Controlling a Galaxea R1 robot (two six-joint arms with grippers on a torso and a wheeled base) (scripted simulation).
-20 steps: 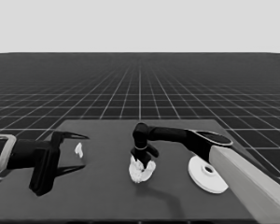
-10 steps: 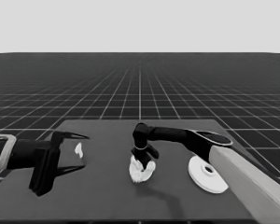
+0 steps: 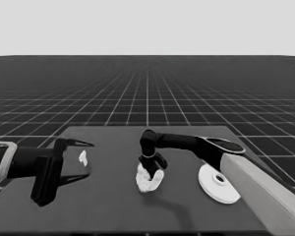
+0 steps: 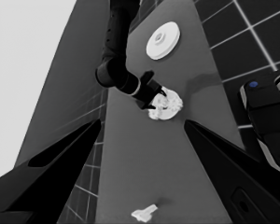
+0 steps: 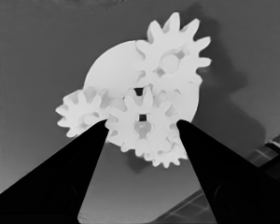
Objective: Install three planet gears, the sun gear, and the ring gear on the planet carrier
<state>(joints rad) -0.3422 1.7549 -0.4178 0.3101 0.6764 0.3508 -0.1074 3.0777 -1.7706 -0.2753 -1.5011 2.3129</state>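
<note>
At table centre, right gripper grips sun gear over carrier; next, seat it among planet gears.

This is not a real room – it is a pretend, computer-made place. A dark bench sits on a floor drawn with pale grid lines, under a blank pale sky – no walls anywhere.

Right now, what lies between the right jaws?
In the right wrist view, a small toothed gear sits between the right gripper's jaws, over the smaller round part; whether they touch it is unclear.
</note>
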